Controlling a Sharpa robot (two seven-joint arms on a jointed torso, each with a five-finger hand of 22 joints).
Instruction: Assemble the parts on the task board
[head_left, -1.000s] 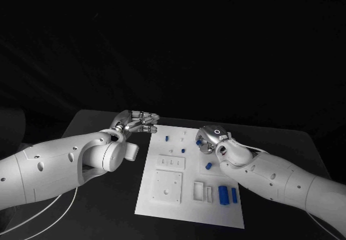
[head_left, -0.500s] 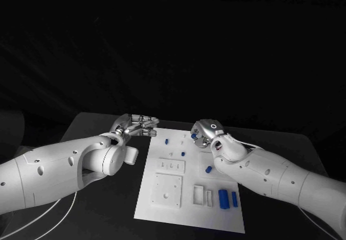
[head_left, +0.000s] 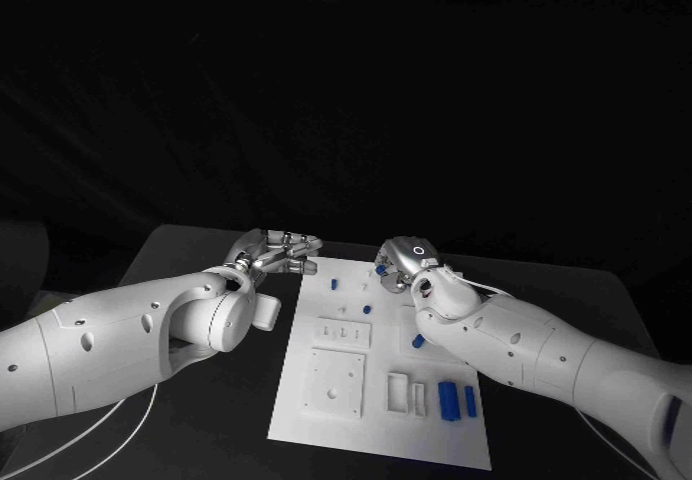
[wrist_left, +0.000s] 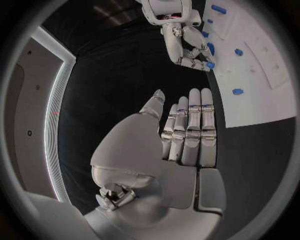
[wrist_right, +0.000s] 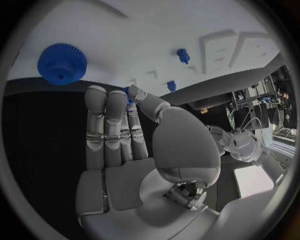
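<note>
Two silver hands hover at the far end of the white board on our black table. We see the left hand flat, fingers straight and empty, beside the board's edge; the right hand pinches a small blue part. One toothed blue gear and two smooth blue blocks lie on the matte board.

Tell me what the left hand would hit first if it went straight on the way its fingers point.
Most likely the right hand, which pinches a small blue part. The left hand points its flat fingers at it with nothing between them, though their relative height is hard to judge.
</note>
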